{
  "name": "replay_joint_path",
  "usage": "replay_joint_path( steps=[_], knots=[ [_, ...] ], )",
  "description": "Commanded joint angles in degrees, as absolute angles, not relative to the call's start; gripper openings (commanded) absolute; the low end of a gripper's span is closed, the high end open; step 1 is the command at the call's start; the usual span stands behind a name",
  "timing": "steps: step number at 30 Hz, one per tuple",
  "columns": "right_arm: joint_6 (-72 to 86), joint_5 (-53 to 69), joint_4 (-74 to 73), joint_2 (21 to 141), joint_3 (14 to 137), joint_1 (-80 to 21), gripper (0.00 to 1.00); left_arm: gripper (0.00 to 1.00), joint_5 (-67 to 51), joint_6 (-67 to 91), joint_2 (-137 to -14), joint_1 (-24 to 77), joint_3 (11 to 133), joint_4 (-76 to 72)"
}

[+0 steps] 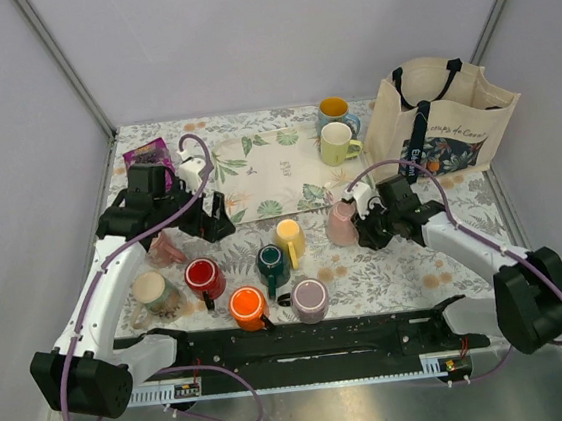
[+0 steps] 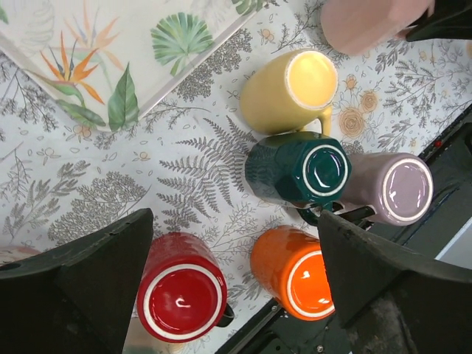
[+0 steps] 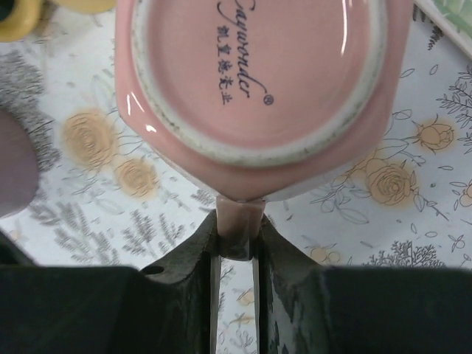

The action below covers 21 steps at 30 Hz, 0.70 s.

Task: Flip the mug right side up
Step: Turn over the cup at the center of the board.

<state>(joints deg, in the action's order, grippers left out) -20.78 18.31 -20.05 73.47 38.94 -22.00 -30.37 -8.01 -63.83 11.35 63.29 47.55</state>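
The mug (image 1: 341, 224) is dusty pink and stands upside down right of the table's middle, its stamped base (image 3: 258, 81) facing up. My right gripper (image 1: 361, 225) (image 3: 240, 221) is shut on the mug's handle (image 3: 240, 210), which sits pinched between the two fingers. The mug's side (image 2: 361, 26) also shows at the top right of the left wrist view. My left gripper (image 1: 212, 221) (image 2: 234, 221) hangs open over the left half of the table with nothing between its fingers.
Upside-down mugs cluster at the front middle: yellow (image 1: 289, 238), teal (image 1: 271, 262), red (image 1: 202, 276), orange (image 1: 247, 305), mauve (image 1: 310, 300). Another pink mug (image 1: 167, 248) lies under the left arm. A tote bag (image 1: 438, 124), two upright mugs (image 1: 335, 144) and a leaf-print tray (image 1: 267, 172) sit behind.
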Motion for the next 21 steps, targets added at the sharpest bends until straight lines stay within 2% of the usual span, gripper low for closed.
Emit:
replay_joint_path(
  steps=[1,8,11,16,21],
  knots=[
    [-21.7,26.7,-23.3,65.6,45.3,-21.9,0.00,0.96,-34.0,-11.9,-63.4,12.6,66.9,43.7],
    [-16.0,38.7,-29.4,67.3,57.5,-21.5,0.00,0.96,-25.8,-31.5,-59.9,26.1,67.2,40.7],
    [-12.9,50.2,-30.4,71.0,61.7,-20.8,0.00,0.96,-25.7,-37.3,-57.3,28.9,64.7,36.7],
    [-5.6,62.1,-30.3,77.5,66.5,-20.7,0.00,0.99,-19.4,-47.2,-48.6,34.7,52.1,15.0],
    [-1.5,71.4,-29.3,81.0,69.2,-20.4,0.00,0.99,-16.7,-66.5,-45.1,38.8,38.5,-4.1]
  ],
)
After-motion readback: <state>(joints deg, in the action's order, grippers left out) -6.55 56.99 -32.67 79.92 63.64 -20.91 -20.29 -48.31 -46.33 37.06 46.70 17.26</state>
